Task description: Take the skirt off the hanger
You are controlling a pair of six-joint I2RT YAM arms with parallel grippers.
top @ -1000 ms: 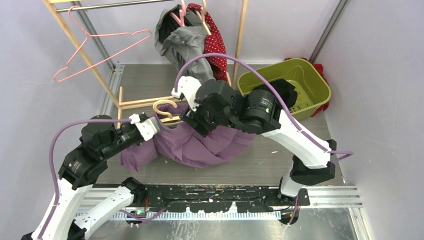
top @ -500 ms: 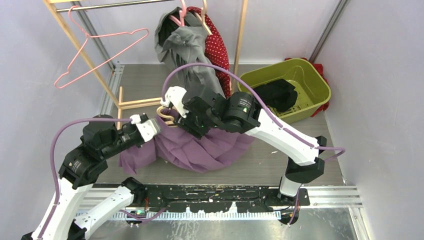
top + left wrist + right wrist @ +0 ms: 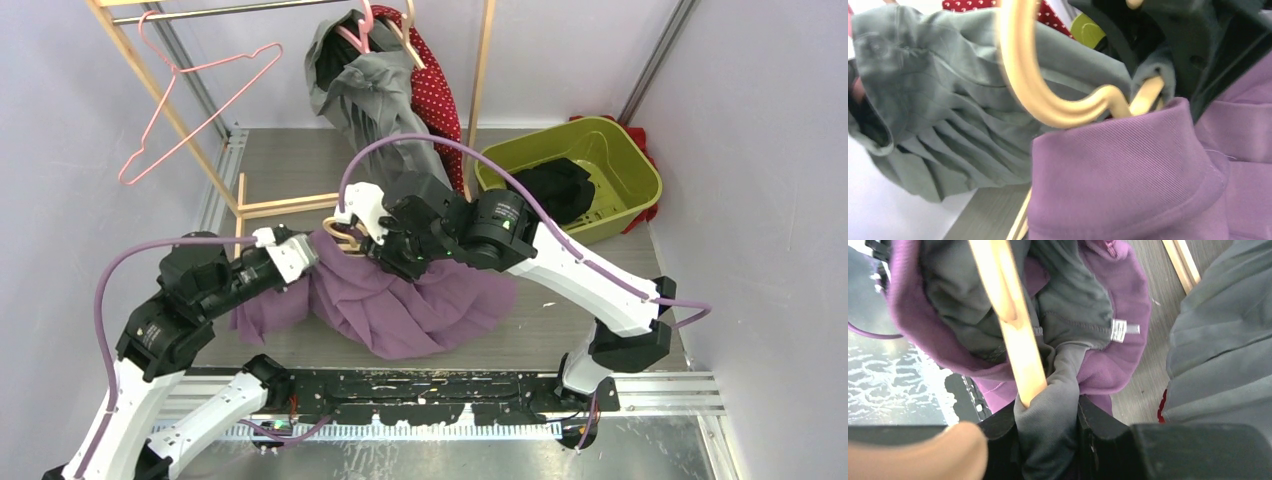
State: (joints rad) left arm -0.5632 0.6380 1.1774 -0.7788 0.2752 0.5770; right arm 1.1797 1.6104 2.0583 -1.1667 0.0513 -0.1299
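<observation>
The purple skirt (image 3: 420, 300) hangs bunched above the table, its waistband still round a pale wooden hanger (image 3: 335, 232). My left gripper (image 3: 300, 252) is at the waistband's left end. In the left wrist view the purple waistband (image 3: 1128, 175) covers the fingers, and the hanger's hook (image 3: 1048, 95) curves above it. My right gripper (image 3: 375, 240) is at the hanger. In the right wrist view my right gripper (image 3: 1048, 440) is shut on the skirt's grey lining (image 3: 1050, 415), with the hanger's arm (image 3: 1018, 355) ending at the pinched fabric.
A wooden clothes rack (image 3: 485, 60) at the back holds a grey garment (image 3: 375, 90), a red dotted garment (image 3: 435, 85) and an empty pink hanger (image 3: 190, 95). A green basin (image 3: 620, 145) with a black garment (image 3: 555, 190) stands at the right.
My right gripper swung left along the hanger, then eased back right and ended lower. The skirt's folds shifted toward the front. The pink hanger on the rack has swung. My left arm barely moved.
</observation>
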